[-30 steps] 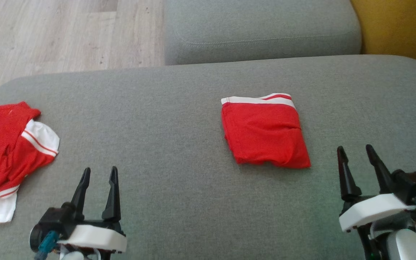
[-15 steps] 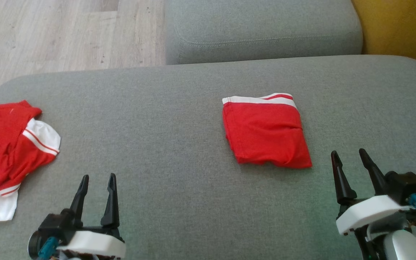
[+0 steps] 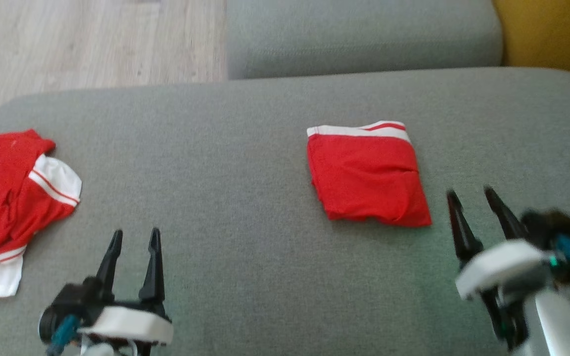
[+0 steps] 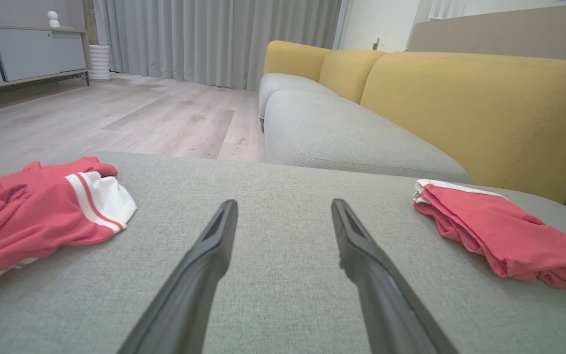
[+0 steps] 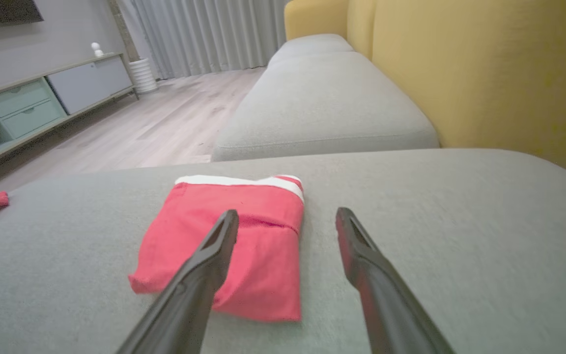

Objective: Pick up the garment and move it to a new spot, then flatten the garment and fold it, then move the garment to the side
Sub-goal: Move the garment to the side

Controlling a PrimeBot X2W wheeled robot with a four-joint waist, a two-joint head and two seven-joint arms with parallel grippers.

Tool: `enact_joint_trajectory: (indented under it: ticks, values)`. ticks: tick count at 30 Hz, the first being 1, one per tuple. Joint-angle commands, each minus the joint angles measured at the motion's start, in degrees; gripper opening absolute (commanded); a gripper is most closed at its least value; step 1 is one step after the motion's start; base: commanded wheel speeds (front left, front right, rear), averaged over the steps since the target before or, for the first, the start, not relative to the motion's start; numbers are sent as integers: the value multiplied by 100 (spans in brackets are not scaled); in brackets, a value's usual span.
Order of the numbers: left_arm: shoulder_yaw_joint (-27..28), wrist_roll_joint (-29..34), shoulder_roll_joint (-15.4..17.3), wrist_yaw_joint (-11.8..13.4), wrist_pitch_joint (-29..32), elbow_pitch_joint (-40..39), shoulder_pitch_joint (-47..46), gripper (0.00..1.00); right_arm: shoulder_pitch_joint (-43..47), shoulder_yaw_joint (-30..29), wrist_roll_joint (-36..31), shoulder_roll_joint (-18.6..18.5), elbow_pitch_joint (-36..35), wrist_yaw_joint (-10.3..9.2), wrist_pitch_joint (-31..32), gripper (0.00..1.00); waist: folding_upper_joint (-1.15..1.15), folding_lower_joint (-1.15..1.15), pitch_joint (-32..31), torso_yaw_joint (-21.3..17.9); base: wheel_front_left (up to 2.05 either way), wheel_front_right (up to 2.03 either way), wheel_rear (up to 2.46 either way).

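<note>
We find the folded garment (image 3: 368,173) lying flat, right of centre on the cushion (image 3: 215,148), and a crumpled garment (image 3: 13,193) at its left edge. Our left gripper (image 3: 135,231) and right gripper (image 3: 469,192) hover over the cushion's near edge, fingers parted, holding nothing.

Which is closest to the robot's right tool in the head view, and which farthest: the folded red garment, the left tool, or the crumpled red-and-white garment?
From the right tool, nearest first:
1. The folded red garment, just to its left.
2. The left tool, at the view's lower left.
3. The crumpled red-and-white garment, at the view's far left edge.
</note>
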Motion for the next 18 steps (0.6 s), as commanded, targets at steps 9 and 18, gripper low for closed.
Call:
enact_joint_trajectory:
  ticks: [9,18]
  values:
    - [-59,132,86,-14,65,-288,-937,100,-2156,25,317,-102,901,39,1926,100,0,0,748,306,0,0,0]
    - [-312,220,-73,-125,-10,-28,-1363,100,-3050,-663,266,98,2490,39,3281,100,0,0,1017,634,0,0,0]
